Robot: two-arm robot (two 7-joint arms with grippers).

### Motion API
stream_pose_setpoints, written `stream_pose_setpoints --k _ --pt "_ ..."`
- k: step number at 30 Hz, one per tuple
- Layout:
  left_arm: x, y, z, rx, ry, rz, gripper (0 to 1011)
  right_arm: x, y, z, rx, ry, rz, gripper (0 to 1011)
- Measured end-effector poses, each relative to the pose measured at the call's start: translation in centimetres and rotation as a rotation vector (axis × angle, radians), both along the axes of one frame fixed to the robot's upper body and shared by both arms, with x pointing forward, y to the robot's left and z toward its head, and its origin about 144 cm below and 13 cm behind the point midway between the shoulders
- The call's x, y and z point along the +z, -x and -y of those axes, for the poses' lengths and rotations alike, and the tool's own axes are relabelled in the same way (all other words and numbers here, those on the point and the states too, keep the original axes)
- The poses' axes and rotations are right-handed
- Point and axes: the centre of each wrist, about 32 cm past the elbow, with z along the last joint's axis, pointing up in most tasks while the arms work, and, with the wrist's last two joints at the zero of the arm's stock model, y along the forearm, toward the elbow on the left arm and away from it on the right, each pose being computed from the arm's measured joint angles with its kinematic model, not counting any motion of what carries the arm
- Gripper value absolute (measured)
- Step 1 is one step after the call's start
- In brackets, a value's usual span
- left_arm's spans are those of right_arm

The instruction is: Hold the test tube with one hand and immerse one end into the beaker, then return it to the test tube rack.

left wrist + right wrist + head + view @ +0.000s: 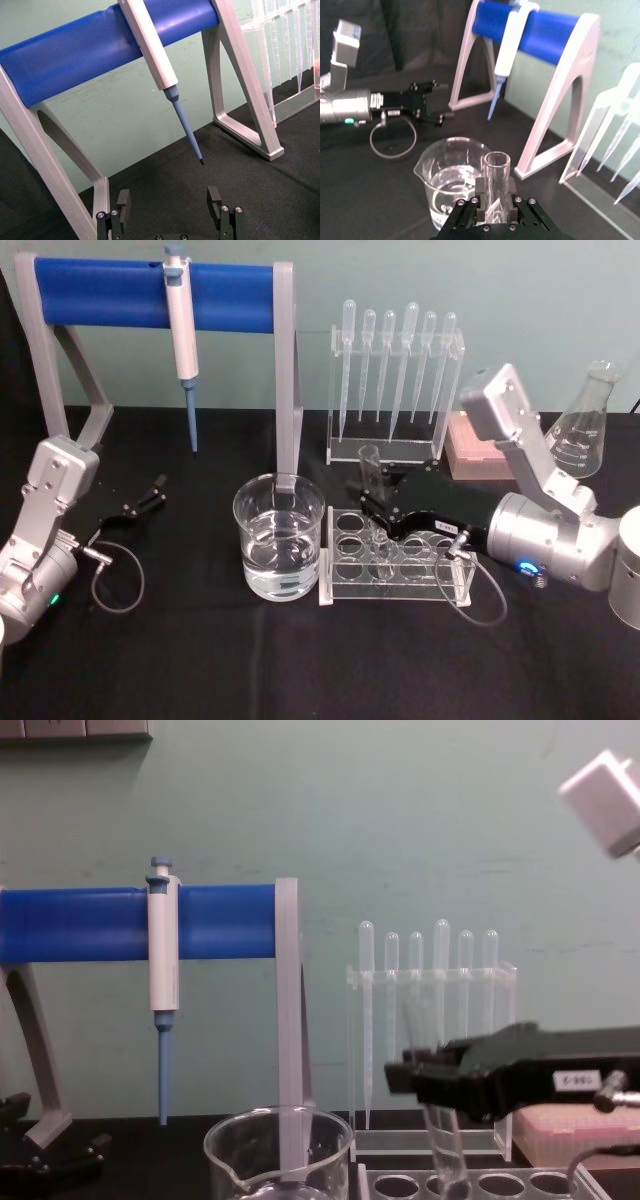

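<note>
Where the rack [400, 588] sits at lower centre of the head view, the beaker [281, 540] stands just left of it. Above, the right gripper [374, 508] is clamped on the tilted tube [369, 472], whose lower end meets a rack hole; how deep is hard to tell. At mid-left, the left gripper [155, 490] rests with fingers spread. Farther back hang pipettes [395, 370].

The black blocky right gripper [378, 512], on its silver cylindrical wrist [545, 540], reaches in level from the right, fingers pinched on the clear glass test tube [369, 468]. The black left gripper [152, 492] rests low at the left, fingers spread apart.
</note>
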Motion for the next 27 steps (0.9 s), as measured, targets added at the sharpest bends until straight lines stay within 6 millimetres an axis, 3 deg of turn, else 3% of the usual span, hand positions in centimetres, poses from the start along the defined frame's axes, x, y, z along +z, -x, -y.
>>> stream_pose_setpoints --k 16,27 --pt "0.0 0.0 0.0 0.0 0.0 0.0 1000 1.4 4.5 1.4 -0.087 -0.165 0.221 226" --pt "0.0 0.0 0.0 0.0 0.0 0.0 1000 -0.3 6.4 1.0 -0.139 -0.188 0.227 226"
